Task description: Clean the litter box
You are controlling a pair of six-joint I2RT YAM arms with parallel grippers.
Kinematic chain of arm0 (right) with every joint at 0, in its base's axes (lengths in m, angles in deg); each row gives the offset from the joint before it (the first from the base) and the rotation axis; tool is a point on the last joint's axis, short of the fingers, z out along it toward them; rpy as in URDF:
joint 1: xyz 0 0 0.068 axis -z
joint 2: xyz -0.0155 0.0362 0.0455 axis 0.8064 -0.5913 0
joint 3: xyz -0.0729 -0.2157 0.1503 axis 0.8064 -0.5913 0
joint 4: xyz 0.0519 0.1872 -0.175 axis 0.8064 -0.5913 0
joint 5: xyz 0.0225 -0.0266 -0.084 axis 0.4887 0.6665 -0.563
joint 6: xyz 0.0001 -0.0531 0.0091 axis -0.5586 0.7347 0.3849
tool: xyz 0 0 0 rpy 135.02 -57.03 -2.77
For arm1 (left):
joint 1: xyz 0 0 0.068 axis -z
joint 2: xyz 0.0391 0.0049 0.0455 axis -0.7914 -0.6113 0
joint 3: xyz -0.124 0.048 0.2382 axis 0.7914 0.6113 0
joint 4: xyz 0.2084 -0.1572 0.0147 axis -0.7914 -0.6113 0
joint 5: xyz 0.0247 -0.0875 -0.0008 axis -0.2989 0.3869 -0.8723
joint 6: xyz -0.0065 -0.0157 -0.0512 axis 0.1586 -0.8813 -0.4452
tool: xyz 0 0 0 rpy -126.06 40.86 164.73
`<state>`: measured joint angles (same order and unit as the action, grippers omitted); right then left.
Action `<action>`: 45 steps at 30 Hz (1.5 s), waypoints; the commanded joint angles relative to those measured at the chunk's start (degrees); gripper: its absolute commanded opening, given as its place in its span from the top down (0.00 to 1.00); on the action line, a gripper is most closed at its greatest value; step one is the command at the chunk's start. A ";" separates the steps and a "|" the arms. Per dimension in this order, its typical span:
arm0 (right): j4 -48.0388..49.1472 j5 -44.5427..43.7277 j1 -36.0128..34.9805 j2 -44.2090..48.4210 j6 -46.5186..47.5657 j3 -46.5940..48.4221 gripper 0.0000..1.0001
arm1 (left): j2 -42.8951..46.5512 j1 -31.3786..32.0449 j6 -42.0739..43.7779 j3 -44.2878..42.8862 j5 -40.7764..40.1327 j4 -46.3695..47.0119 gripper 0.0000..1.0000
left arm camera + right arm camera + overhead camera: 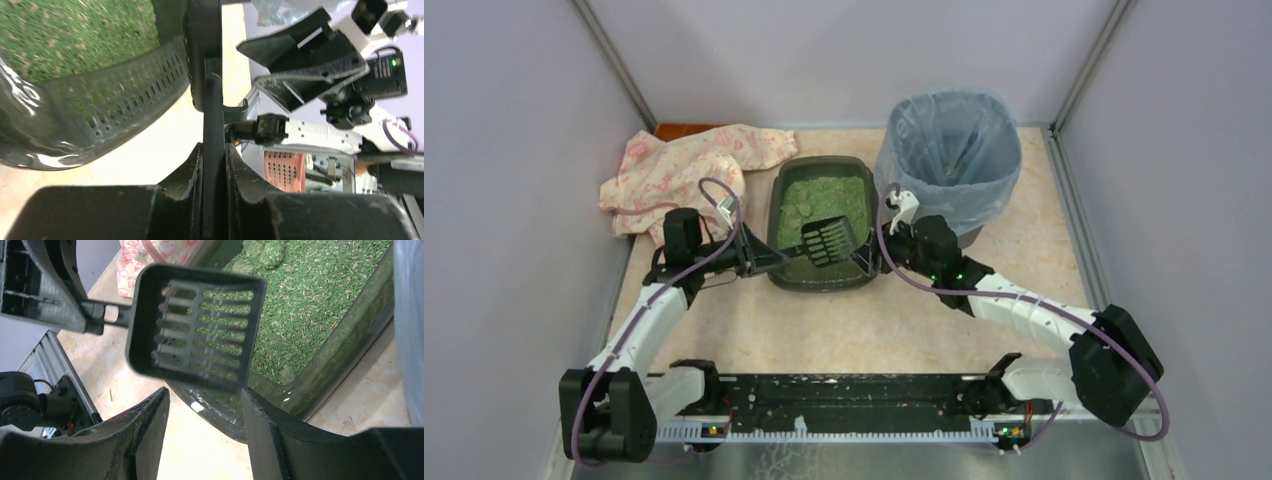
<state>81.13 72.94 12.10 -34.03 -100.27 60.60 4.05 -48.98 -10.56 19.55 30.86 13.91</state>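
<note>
Litter box (824, 283) sits toward the far side of the desk (844, 330), long way pointing away from the arms. There's a bag-lined bin (984, 200) just beside its right far corner and a pink patterned cloth (684, 165) off to the left. It's filled with green pellet litter (819, 195), and the right wrist view shows a couple of clumps (272, 252) up at the far end.

Left claw (214, 155) is clamped tight on the thin handle of the black slotted scoop (829, 240). The scoop head hangs over the near end of the tray and looks empty to me. Right claw (205, 395) has its fingers spread apart with nothing in them. It's parked right at the tray's near right corner, and I can't tell whether it's touching the rim.

Handling-wise, my guess is the tray is stiff molded plastic and glossy, so a bit slippery. With all that litter in it, it's not exactly light. The contents are loose, so any tilt or shove would send pellets over that shallow wall. I'd pinch the rim at the near corner, fingers over the lip, just to keep it from sliding while the scoop digs. The scoop itself looks light and rigid.
</note>
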 commanded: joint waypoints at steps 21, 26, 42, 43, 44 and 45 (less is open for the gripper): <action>4.95 2.26 -0.54 3.16 -0.51 0.40 0.57 | -1.35 -0.43 -2.96 5.97 23.68 18.02 1.00; 6.48 3.03 -0.56 4.70 -0.79 -1.52 0.60 | -1.12 -0.43 -6.63 7.05 23.34 23.15 1.00; 6.97 5.20 -0.54 5.60 0.06 -2.47 1.00 | -2.20 -0.34 -12.66 8.39 22.68 32.98 1.00; 6.99 5.47 -0.54 5.71 0.21 -2.57 1.00 | -2.40 -0.34 -12.30 8.52 22.20 32.44 1.00; 6.86 5.55 -0.54 5.79 0.30 -2.57 1.00 | -2.72 -0.34 -11.60 8.47 21.64 31.46 1.00; 6.53 5.63 -0.55 5.98 0.42 -2.54 1.00 | -3.05 -0.34 -10.90 8.46 21.24 30.49 1.00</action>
<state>86.77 75.89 11.90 -29.48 -102.17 58.13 1.80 -49.20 -22.69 27.72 52.58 43.79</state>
